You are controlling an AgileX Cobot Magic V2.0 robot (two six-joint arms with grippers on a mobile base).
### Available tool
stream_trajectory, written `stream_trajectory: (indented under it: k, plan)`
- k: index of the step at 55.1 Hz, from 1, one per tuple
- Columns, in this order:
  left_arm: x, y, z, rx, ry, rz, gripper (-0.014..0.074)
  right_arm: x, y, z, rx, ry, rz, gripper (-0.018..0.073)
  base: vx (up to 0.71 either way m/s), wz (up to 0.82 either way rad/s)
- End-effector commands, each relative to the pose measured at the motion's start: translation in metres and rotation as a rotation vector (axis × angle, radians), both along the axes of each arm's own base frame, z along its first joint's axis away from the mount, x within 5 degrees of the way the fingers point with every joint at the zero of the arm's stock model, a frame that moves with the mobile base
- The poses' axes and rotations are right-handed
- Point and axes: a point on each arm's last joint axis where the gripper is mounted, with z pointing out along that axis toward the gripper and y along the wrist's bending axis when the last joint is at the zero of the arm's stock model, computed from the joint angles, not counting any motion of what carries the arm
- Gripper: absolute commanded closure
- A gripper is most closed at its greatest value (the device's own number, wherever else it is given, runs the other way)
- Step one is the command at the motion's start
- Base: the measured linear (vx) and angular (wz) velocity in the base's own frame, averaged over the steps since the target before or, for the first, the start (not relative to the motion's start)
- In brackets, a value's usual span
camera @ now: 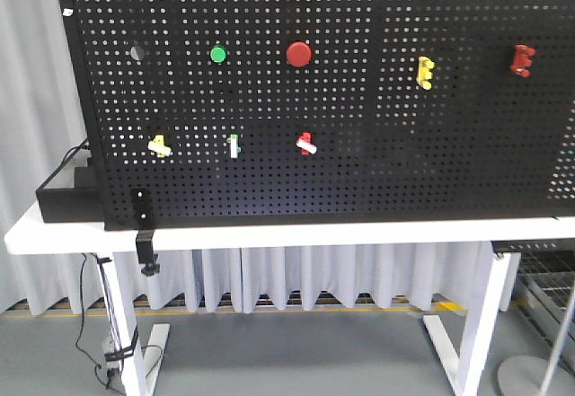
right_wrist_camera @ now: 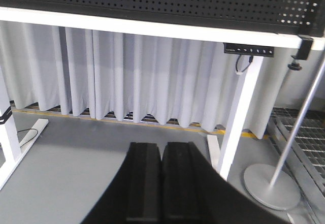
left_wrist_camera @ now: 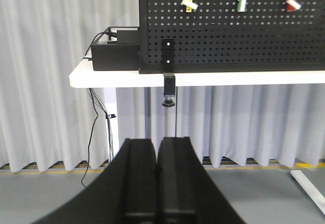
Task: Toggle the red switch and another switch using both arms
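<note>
The red switch [camera: 306, 143] is a tiny red-based toggle with a white lever on the black pegboard [camera: 359, 162], low centre. The pale yellow switch [camera: 160, 145] sits to its left in the same row. The left wrist view shows both, the yellow switch [left_wrist_camera: 189, 3] and the red switch [left_wrist_camera: 292, 3], high on the board. My left gripper [left_wrist_camera: 157, 148] is shut on nothing, low and well short of the table. Also shut and empty, my right gripper [right_wrist_camera: 162, 150] hangs below the table edge over the floor. Neither arm shows in the front view.
A green-based toggle [camera: 234, 145] sits between the two switches. Round red buttons [camera: 298, 54], a green button [camera: 218, 55], a yellow peg [camera: 425, 72] and a red peg [camera: 522, 59] are higher up. A clamp [camera: 144, 234] grips the white table [camera: 269, 233]. A stand base [right_wrist_camera: 271, 186] is at floor right.
</note>
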Motion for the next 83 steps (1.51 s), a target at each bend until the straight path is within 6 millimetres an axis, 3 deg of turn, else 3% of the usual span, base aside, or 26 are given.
stream_trajectory:
  k: [1, 83]
  plan:
    - [0.0000, 0.0006, 0.0012, -0.012, -0.068, 0.006, 0.0594, 0.0006, 0.0004, 0.0064, 0.003, -0.089, 0.002, 0.0566, 0.27, 0.05]
    - [0.0000, 0.0006, 0.0012, -0.012, -0.068, 0.006, 0.0594, 0.0006, 0.0004, 0.0064, 0.003, -0.089, 0.002, 0.0566, 0.22, 0.03]
